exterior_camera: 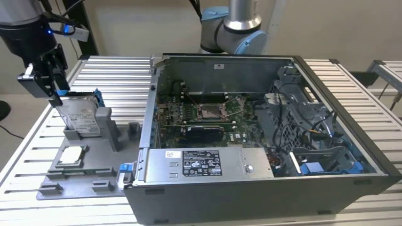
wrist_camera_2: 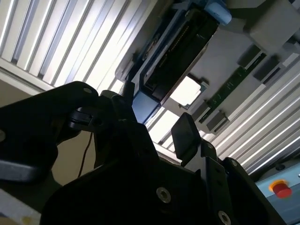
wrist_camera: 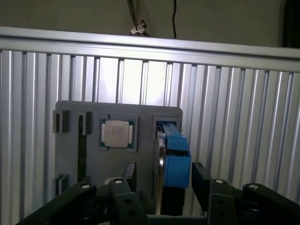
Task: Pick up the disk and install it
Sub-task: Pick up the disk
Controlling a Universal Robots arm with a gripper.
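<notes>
The disk (exterior_camera: 82,115) stands on edge in a slot of the grey holder (exterior_camera: 94,162), on the exterior view's left, well apart from the open computer case (exterior_camera: 207,207). Its white label faces the camera, the print too small to read. The gripper (exterior_camera: 56,96) hangs at the disk's top edge. In the first wrist view its fingers (wrist_camera: 201,180) are spread wide on either side of the blue rail (wrist_camera: 177,159); the pictures do not show whether they touch it.

Nearer on the holder lies a small square chip (exterior_camera: 71,155). Inside the case, a long grey box (exterior_camera: 251,165) bears a black-and-white label (exterior_camera: 202,165), and a small white sticker (exterior_camera: 219,66) sits on the far wall. Neither is legible. The slatted metal table (exterior_camera: 113,70) carries it all.
</notes>
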